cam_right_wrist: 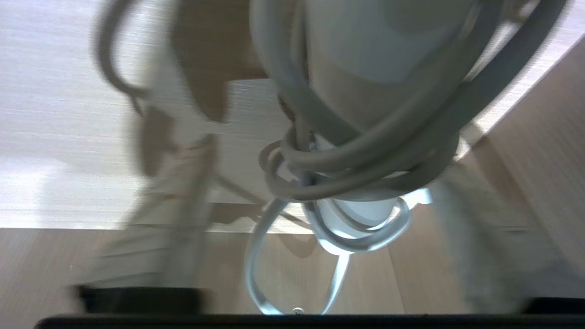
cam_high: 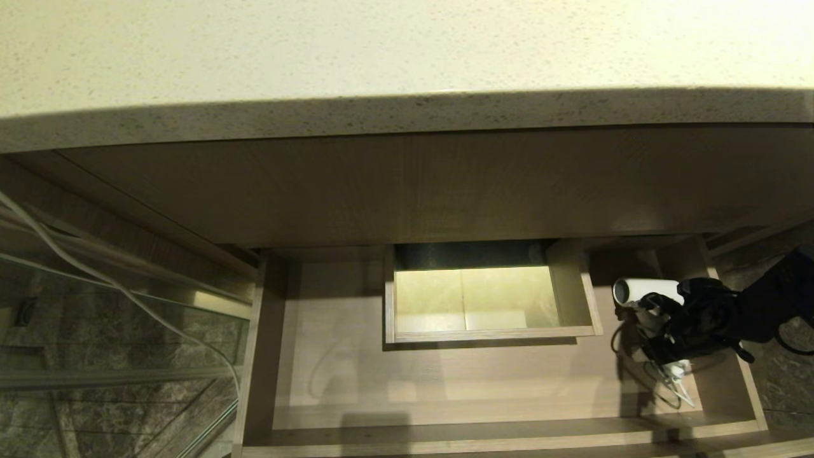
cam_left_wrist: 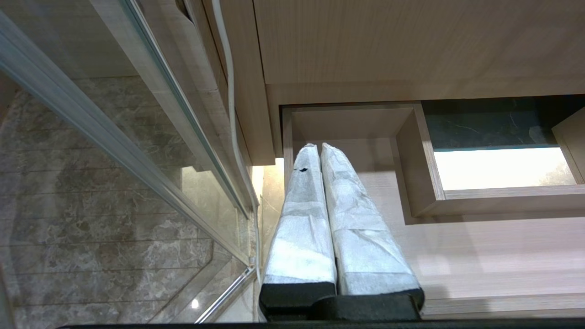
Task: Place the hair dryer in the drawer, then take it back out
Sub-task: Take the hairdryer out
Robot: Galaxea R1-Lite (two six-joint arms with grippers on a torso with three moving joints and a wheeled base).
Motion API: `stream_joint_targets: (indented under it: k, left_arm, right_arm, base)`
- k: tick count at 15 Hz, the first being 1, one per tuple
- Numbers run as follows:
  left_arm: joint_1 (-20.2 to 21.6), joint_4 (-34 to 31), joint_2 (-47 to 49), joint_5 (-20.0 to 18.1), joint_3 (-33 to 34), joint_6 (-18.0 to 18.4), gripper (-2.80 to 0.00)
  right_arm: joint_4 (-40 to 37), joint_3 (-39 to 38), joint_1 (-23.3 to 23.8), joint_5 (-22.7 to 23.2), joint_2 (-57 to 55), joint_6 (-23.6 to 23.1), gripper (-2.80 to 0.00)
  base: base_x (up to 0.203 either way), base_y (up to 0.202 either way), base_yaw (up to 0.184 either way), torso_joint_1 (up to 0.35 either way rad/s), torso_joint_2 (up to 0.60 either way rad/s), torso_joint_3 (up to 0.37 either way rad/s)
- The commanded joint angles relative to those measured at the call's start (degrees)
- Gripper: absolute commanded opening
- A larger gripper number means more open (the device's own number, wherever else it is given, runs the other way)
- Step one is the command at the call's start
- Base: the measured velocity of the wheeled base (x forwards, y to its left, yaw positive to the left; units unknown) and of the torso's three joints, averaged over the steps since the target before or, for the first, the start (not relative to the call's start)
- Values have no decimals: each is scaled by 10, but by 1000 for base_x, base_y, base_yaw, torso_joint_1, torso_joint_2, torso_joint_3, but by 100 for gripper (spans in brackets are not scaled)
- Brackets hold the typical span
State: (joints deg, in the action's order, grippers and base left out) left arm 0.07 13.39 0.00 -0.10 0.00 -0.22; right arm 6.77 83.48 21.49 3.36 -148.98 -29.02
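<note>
At right end of drawer: hair dryer sits inside, barrel mouth facing left, handle toward the near side, cord trailing on the drawer floor.
Right gripper: reaches in from the right, fingers spread wide either side of the cord-wound handle; can't tell if they bear on it or stand clear.
Left gripper: fingers pressed shut, empty, parked outside the head view.
Progress: dryer is in the drawer, so first half looks done or nearly; taking it back out is left.
Head view only: whole drawer, dryer's place in it.
Right wrist view only: cord loops tight round the handle.
Left wrist view only: left fingers.
</note>
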Motion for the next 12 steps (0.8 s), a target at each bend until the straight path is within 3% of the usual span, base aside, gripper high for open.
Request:
stream_joint_targets:
  k: [1, 12]
  left_arm:
    - [0, 1, 0, 0, 23, 0, -280]
    - [0, 1, 0, 0, 23, 0, -280]
  right_arm:
    - [-3, 7, 0, 2, -4, -2, -280]
    - [-5, 6, 0, 4, 28, -24, -280]
  base:
    - [0, 0, 0, 0, 0, 0]
    - [0, 0, 0, 0, 0, 0]
